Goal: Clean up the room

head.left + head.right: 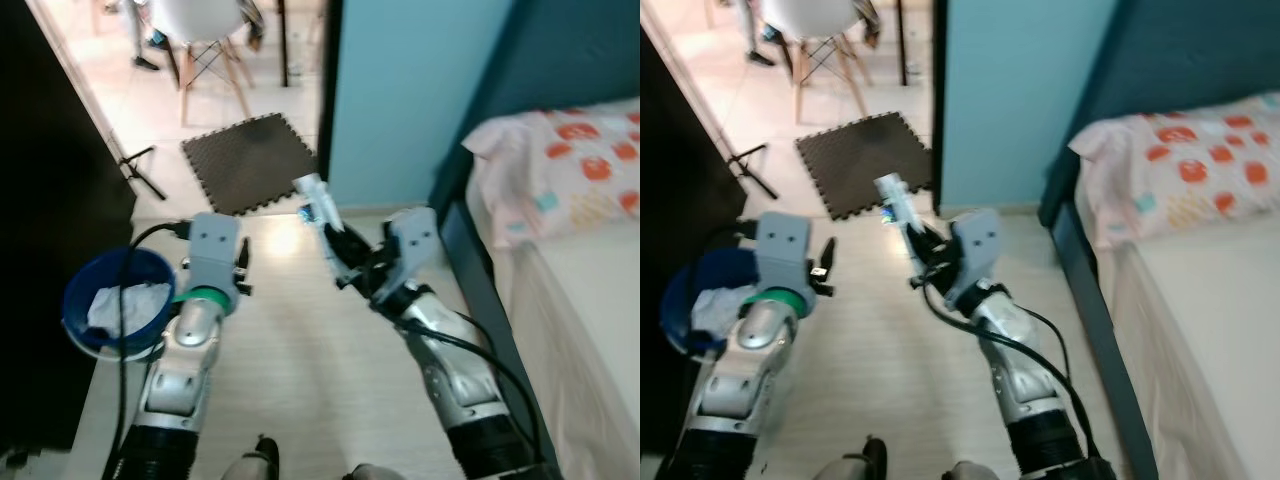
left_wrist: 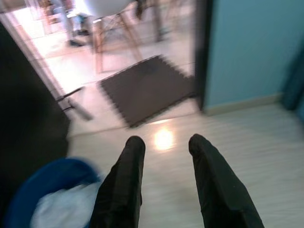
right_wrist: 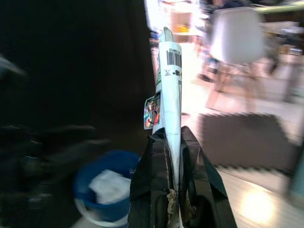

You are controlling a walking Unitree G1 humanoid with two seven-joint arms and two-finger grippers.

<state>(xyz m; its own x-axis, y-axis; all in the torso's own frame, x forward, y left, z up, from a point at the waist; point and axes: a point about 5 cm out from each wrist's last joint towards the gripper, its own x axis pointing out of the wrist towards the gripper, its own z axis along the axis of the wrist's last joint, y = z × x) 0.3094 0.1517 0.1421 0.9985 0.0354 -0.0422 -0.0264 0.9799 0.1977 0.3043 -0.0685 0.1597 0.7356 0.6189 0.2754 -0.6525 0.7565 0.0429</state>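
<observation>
The right gripper (image 3: 173,156) clamps a flattened white barcoded tube (image 3: 169,90); the left gripper (image 2: 164,142), fingers parted, hovers beside a round blue plastic bin (image 2: 45,183).

Beyond the right claw (image 1: 335,245), a pale blue wall (image 1: 410,90) meets the light wood-plank floor (image 1: 300,350). Ahead of it lies a dark interlocking foam mat (image 1: 250,160) in the doorway, and farther on stands a white shell chair with wooden legs (image 1: 205,45) on sunlit tile. To its right is a bed with a dark blue frame (image 1: 480,280) and an orange-patterned pillow (image 1: 560,170).
</observation>
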